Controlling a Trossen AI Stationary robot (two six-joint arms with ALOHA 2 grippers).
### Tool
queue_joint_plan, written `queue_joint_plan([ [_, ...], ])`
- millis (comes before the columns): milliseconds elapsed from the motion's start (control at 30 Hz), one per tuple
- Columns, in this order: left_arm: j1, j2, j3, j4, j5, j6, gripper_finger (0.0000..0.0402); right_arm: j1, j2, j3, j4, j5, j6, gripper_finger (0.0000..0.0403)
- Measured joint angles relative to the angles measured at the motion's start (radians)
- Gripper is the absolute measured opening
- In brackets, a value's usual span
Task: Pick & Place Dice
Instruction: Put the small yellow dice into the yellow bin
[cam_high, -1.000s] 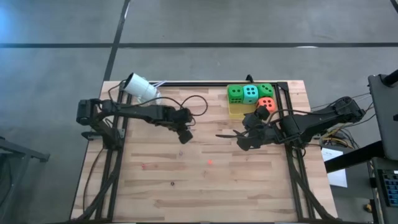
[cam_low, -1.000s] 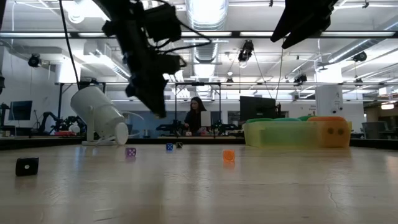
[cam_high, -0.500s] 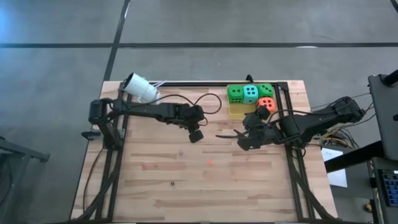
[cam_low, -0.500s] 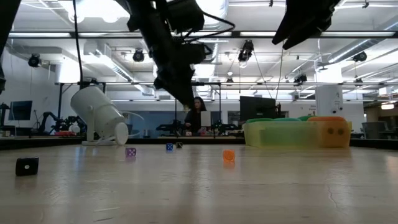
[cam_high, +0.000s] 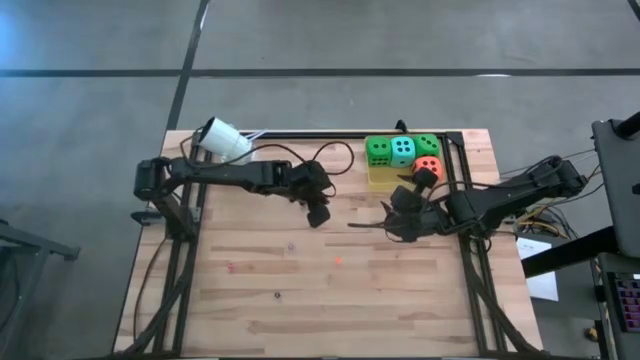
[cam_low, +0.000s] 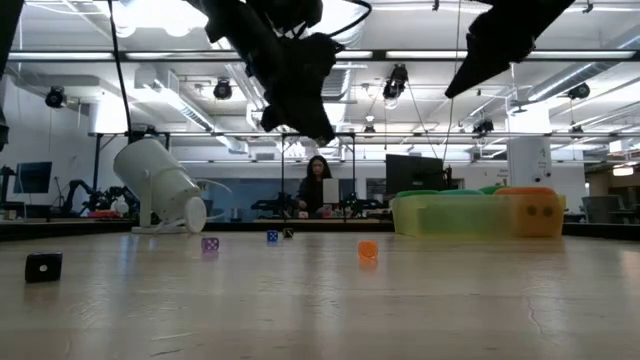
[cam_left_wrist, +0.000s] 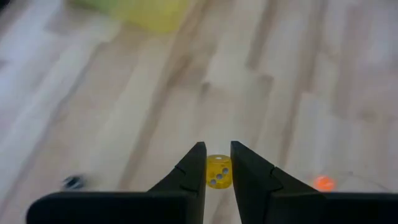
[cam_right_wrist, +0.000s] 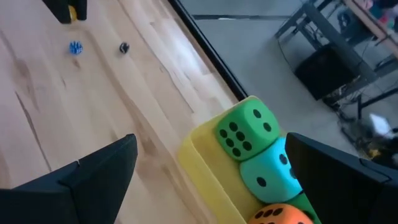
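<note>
Gripping a small yellow die (cam_left_wrist: 218, 172), the left gripper (cam_high: 318, 213) hangs over table centre. Right gripper (cam_high: 383, 222) spread wide, empty. Big dice (cam_high: 402, 152) sit in the yellow tray (cam_high: 381, 178) at 1 o'clock.

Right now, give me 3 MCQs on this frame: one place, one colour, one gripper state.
1. Where does the yellow tray sit?
A. far edge of the table, right of centre
B. near left corner
C. table centre

2. What colour is the small die in the left gripper?
A. blue
B. yellow
C. white

3. How is the right gripper?
A. shut on the teal die
B. shut, empty
C. open, empty

Answers:
1 A: the high view shows the tray at the far edge, by the right arm.
2 B: the left wrist view shows a yellow die pinched between the fingers.
3 C: its fingers stand wide apart in its wrist view, with the big dice beyond them.
</note>
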Motion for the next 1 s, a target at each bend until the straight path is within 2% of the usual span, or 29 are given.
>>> queue_joint_plan([
  [233,0.034,-0.003,-0.028,0.163,0.237,-0.08,0.0058,0.0,0.0,-0.056,0.132,-0.001,-0.286,0.04],
  [400,0.047,-0.003,-0.044,0.225,0.278,-0.119,0.0058,0.0,0.001,-0.137,0.382,-0.004,-0.566,0.04],
  [500,0.051,-0.003,-0.045,0.277,0.341,-0.127,0.0058,0.0,0.001,-0.203,0.561,-0.008,-0.688,0.04],
  [667,0.051,-0.005,-0.045,0.387,0.398,-0.153,0.0058,0.0,0.002,-0.309,0.846,-0.027,-0.796,0.04],
  [833,0.051,-0.006,-0.045,0.451,0.416,-0.154,0.0058,0.0,0.002,-0.361,1.068,-0.142,-0.878,0.04],
  [1000,0.051,-0.006,-0.045,0.489,0.439,-0.18,0.0058,0.0,0.002,-0.37,1.169,-0.221,-0.898,0.04],
])
